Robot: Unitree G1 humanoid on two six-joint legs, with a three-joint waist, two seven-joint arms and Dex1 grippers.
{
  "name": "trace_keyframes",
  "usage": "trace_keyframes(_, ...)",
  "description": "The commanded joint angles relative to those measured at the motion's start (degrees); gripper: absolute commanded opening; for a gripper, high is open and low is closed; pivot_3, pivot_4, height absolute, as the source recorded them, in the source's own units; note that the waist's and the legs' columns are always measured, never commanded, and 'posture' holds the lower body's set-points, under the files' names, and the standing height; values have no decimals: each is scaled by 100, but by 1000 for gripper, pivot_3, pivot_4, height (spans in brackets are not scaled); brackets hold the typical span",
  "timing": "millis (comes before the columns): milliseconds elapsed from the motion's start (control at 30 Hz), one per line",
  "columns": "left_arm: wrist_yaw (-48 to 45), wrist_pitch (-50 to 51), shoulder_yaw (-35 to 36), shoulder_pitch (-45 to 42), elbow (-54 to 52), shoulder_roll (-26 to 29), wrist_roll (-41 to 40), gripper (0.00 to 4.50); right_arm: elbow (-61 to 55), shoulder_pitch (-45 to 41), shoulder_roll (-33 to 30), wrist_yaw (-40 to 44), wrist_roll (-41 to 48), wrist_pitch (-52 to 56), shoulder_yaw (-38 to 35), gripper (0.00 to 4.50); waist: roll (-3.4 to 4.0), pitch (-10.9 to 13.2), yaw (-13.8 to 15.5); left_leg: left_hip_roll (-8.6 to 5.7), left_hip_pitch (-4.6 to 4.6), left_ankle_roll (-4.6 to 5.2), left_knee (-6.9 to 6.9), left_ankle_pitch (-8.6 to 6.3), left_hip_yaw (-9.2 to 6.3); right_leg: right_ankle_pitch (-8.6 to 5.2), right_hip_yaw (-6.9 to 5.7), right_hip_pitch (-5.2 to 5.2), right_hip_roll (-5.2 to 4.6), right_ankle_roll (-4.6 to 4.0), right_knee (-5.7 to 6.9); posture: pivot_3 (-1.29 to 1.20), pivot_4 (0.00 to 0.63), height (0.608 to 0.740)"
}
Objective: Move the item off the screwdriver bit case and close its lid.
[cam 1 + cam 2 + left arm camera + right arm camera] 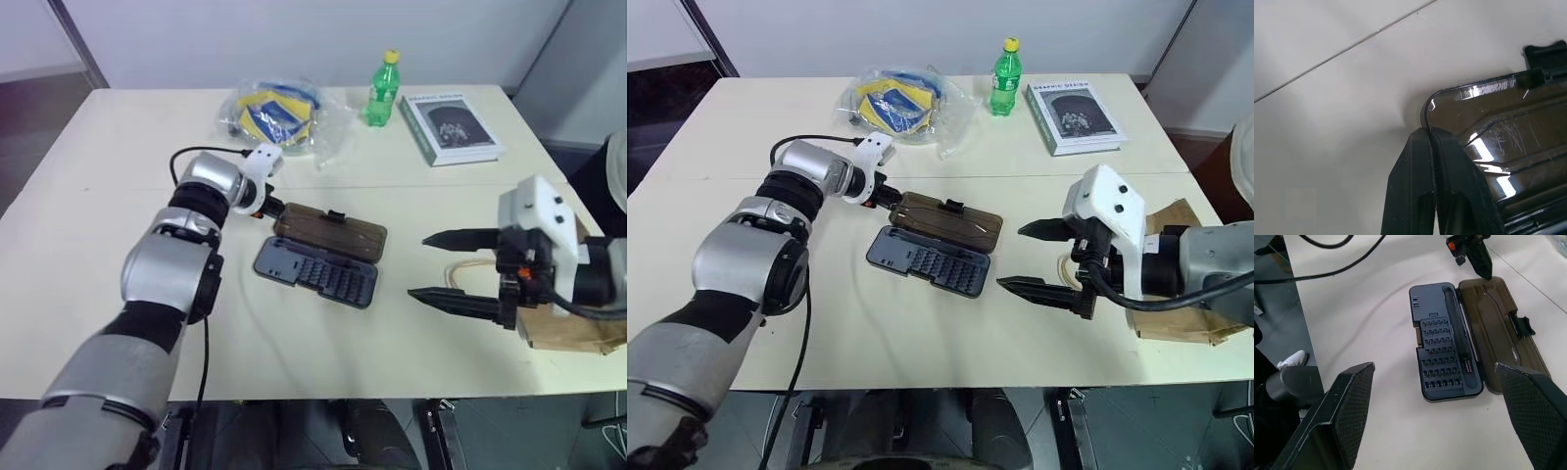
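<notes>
The screwdriver bit case (317,271) lies open and flat near the middle of the counter (98,225), with nothing resting on it; the crumpled paper bag (1176,323) sits well off to the robot's right, by the counter's near right edge and behind the right arm, so what remains is judged to be closing the lid. The lid (330,231) lies folded back on the far side of the bit tray, its latch tab (336,215) on the far long edge. Case and lid share one long axis, running left to right across the counter and slanting a little nearer toward the right. The left end effector (890,197) is clearly the nearer one: its fingers are clenched together, holding nothing, with the tips at the lid's left short end, touching or just beside its corner. From there the lid stretches away to the right. The right end effector (441,266) hovers spread wide and empty, right of the case and apart from it.
</notes>
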Motion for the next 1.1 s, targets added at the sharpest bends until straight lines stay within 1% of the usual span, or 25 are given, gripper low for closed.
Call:
trace_keyframes(33, -357, 649, -417, 237, -445, 373, 263, 25, -131, 38, 43, -39, 103, -139, -172, 4099, 0, 0, -21, 1, 0, 0, 0, 0, 0, 0, 0, 0, 1, 0, 0, 0, 150, 737)
trace_keyframes(67, -443, 874, -504, 337, -679, 464, 263, 25, -149, 58, 61, -46, 99, -161, -143, 4099, 0, 0, -44, 1, 1, 0, 0, 0, 0, 0, 0, 0, 1, 0, 1, 0, 150, 737)
trace_keyframes(133, -569, 1615, -689, 761, -1575, 747, 207, 25, -187, 108, 109, -32, 14, -230, -45, 4099, 0, 0, -107, 2, 0, 0, 0, 0, -3, 0, 0, 0, 1, 0, 2, 0, 150, 737)
trace_keyframes(233, -653, 3009, -903, 1716, -3525, 1326, -81, 25, -142, 55, 192, -11, -94, -350, 180, 4099, -4, -6, -258, 4, 8, 0, -9, 0, -1, -1, 7, 1, 3, -1, 3, 0, 150, 737)
trace_keyframes(267, -613, 3391, -913, 1976, -4100, 1474, -212, 25, -109, 18, 214, 1, -116, -381, 244, 4099, -3, -6, -268, 6, 13, 0, -13, 0, -1, -1, 9, 2, 4, -2, 5, 0, 150, 737)
trace_keyframes(333, -422, 3971, -722, 2344, -4853, 1580, -377, 25, 36, -171, 281, 50, -271, -468, 519, 4099, -2, -10, -284, 6, 21, -1, -16, 0, 0, -2, 11, 3, 6, -3, 11, 0, 150, 737)
trace_keyframes(367, -312, 4157, -627, 2464, -5105, 1594, -444, 618, 102, -259, 305, 70, -344, -505, 643, 4099, -2, -11, -296, 6, 32, 0, -18, 0, 3, -2, 13, 7, 8, -3, 9, 0, 150, 737)
trace_keyframes(400, -214, 4275, -576, 2554, -5310, 1615, -519, 836, 154, -332, 320, 93, -403, -533, 739, 4099, -2, -10, -284, 5, 69, 0, -27, 0, 7, -4, 27, 36, 10, -5, 6, 0, 150, 737)
trace_keyframes(433, -127, 4355, -547, 2618, -5470, 1635, -592, 1356, 186, -382, 329, 112, -441, -544, 798, 4099, -6, -10, -266, 3, 92, 1, -32, -1, 10, -8, 31, 56, 9, -6, 5, 0, 150, 737)
trace_keyframes(500, 76, 4409, -440, 2673, -5632, 1666, -696, 2340, 298, -560, 330, 208, -535, -564, 951, 4099, -6, -11, -242, 3, 91, 1, -28, -1, 3, -8, 21, 63, 7, -6, 3, 0, 150, 737)
trace_keyframes(567, 225, 4353, -351, 2667, -5682, 1740, -802, 3395, 367, -675, 324, 285, -580, -563, 1024, 4099, -9, -13, -210, 2, 92, 1, -23, -1, 3, -8, 20, 69, 4, -5, 1, 0, 150, 737)
trace_keyframes(600, 254, 4254, -298, 2620, -5633, 1809, -857, 3759, 385, -701, 317, 311, -567, -552, 1020, 4099, -9, -13, -193, 2, 92, 1, -22, -1, 3, -8, 20, 70, 4, -5, 1, 0, 150, 737)
trace_keyframes(700, 287, 3845, -130, 2350, -5200, 2001, -1023, 3759, 379, -681, 330, 348, -563, -531, 993, 4099, -10, -13, -209, 3, 93, 1, -22, -1, 2, -7, 20, 69, 7, -6, 1, 0, 150, 737)
trace_keyframes(767, 244, 3438, 73, 1984, -4644, 2024, -1161, 3759, 349, -635, 328, 364, -573, -530, 959, 4099, -14, -10, -191, 3, 92, 1, -23, -1, 0, -7, 18, 67, 7, -6, 2, 0, 150, 737)
trace_keyframes(867, -111, 2690, 161, 1411, -3784, 2054, -1386, 3759, 314, -587, 326, 359, -561, -517, 912, 4099, -22, -6, -118, 2, 85, 0, -20, 0, -1, -7, 12, 66, 4, -6, -2, 0, 150, 737)
trace_keyframes(1000, -1255, 1250, -105, 824, -2639, 2169, -1431, 3759, 292, -526, 319, 337, -565, -505, 858, 4099, -22, -6, -67, -2, 78, 0, -21, 0, 2, -8, 9, 66, -4, -5, -12, 0, 150, 737)
trace_keyframes(1067, -2124, 356, -270, 656, -2190, 2240, -1379, 3759, 284, -495, 306, 320, -556, -495, 819, 4099, -22, -6, -67, -3, 77, 0, -21, -1, 3, -8, 9, 66, -4, -5, -14, 0, 150, 737)
trace_keyframes(1100, -2663, -298, -370, 629, -2028, 2277, -1328, 3759, 270, -474, 301, 311, -539, -489, 791, 4099, -22, -6, -68, -3, 77, 0, -22, -1, 4, -8, 9, 66, -4, -5, -14, 0, 150, 737)
